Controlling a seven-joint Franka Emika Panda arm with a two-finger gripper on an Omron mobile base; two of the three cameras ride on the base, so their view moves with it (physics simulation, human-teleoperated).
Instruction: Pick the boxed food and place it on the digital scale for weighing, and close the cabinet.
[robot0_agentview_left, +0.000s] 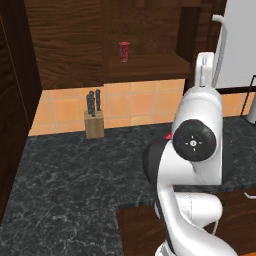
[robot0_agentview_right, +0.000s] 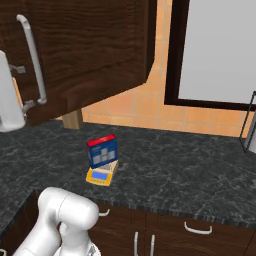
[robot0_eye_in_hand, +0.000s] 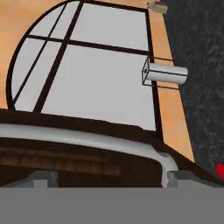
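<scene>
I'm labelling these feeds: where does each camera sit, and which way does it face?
Left base view: behind the arm's left, facing the open cabinet, knife block; the white arm fills its right.
Right base view: behind its right, facing the boxed food on the digital scale; arm lower left.
Hand view: at the claw, against the cabinet door's handle, window beyond.
Both base views share the counter.

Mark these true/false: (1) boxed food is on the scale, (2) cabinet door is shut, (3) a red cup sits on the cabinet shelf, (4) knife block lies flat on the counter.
1. True: the boxed food stands upright on the digital scale.
2. False: the cabinet door is swung open.
3. True: the red cup sits on the inner shelf.
4. False: the knife block stands upright by the tiled wall.
</scene>
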